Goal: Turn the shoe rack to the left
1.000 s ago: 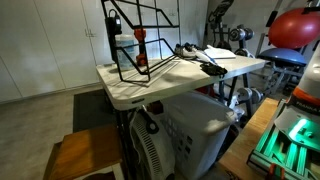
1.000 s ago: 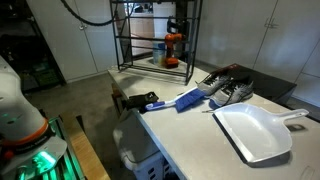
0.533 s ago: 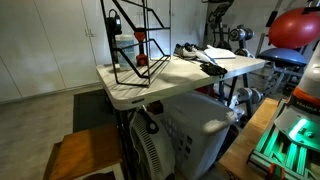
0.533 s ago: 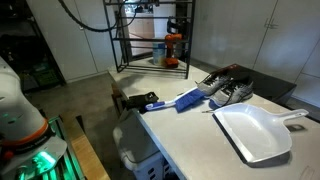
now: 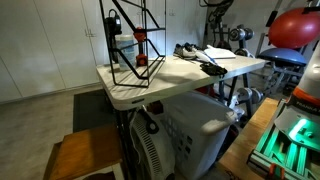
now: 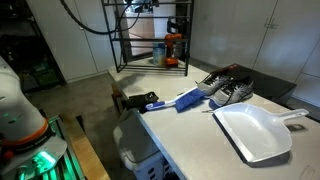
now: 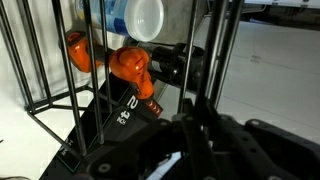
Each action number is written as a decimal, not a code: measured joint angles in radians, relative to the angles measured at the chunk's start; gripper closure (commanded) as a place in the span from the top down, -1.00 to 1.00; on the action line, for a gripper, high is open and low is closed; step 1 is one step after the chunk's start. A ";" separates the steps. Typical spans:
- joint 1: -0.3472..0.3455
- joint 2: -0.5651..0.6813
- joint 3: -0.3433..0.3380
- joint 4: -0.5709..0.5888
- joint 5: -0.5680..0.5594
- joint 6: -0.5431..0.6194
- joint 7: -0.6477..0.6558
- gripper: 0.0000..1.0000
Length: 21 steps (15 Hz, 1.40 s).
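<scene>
The shoe rack (image 5: 133,45) is a tall open frame of thin black rods. It stands on the far end of the white table (image 5: 185,80) and shows in both exterior views (image 6: 150,40). In the wrist view its rods (image 7: 213,60) run upright right in front of the camera. My gripper (image 7: 195,135) is at the rack's top and looks shut around one level rod; it also shows in an exterior view (image 6: 140,7). An orange and black tool (image 7: 132,68) and a white bottle (image 7: 145,18) stand inside the rack.
A pair of grey sneakers (image 6: 228,90), a blue brush (image 6: 190,99) and a white dustpan (image 6: 258,130) lie on the table. A white laundry basket (image 5: 190,135) sits under it. A red exercise ball (image 5: 295,28) is beyond the table.
The rack has turned on the table: in one exterior view its outline is narrower than a second ago. Since half a second ago it has barely moved.
</scene>
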 measured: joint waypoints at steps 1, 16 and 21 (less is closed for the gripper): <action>0.000 0.000 0.000 0.000 0.006 0.000 -0.007 -0.94; 0.000 -0.039 -0.010 -0.007 0.009 -0.034 -0.215 1.00; -0.007 -0.135 -0.068 -0.089 0.136 -0.044 -0.498 1.00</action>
